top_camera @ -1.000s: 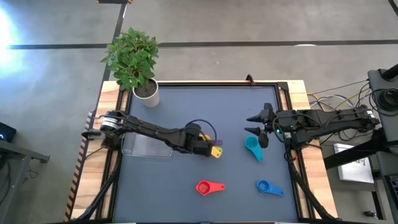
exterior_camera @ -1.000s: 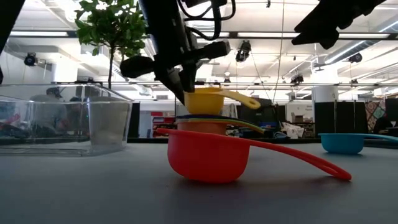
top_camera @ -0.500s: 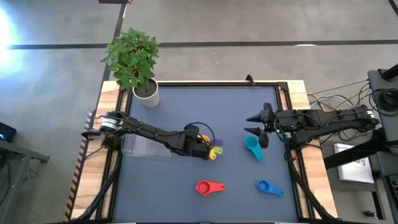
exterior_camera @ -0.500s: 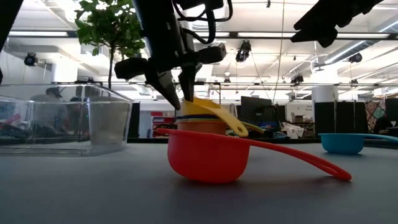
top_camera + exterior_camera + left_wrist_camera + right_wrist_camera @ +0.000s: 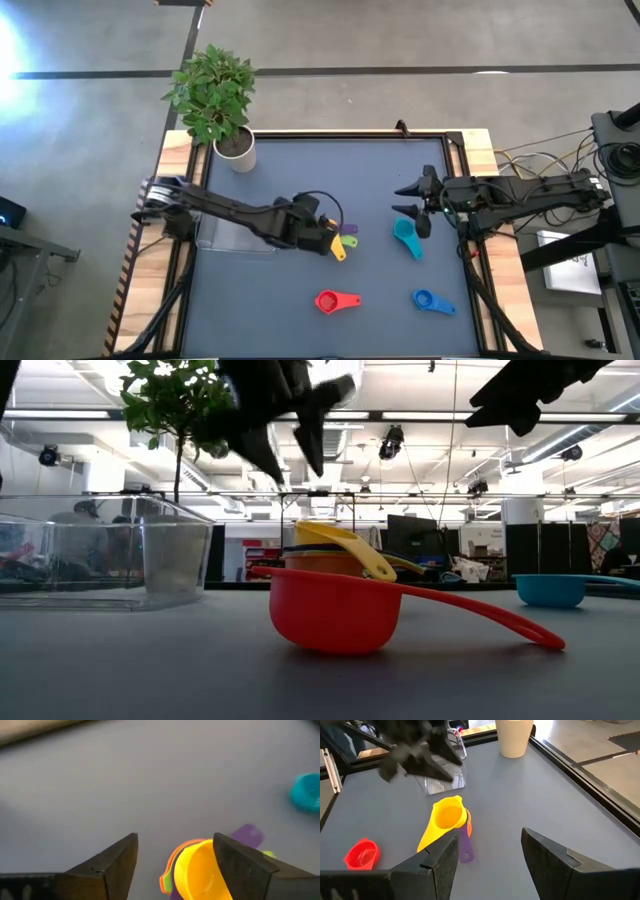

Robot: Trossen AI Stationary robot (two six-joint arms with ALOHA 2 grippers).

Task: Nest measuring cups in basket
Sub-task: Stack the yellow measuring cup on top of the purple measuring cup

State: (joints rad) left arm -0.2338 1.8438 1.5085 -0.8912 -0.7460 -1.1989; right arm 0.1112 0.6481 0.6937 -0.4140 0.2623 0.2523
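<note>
The left gripper is hanging just above the stack of cups, fingers spread and holding nothing. The yellow cup is sitting tilted on top of that stack, which is standing outside the basket, beside it. 3 cups are lying loose beyond the stack: red, blue, teal. The right gripper is waiting half open and empty above the teal cup. Nothing is in the basket yet.
</note>
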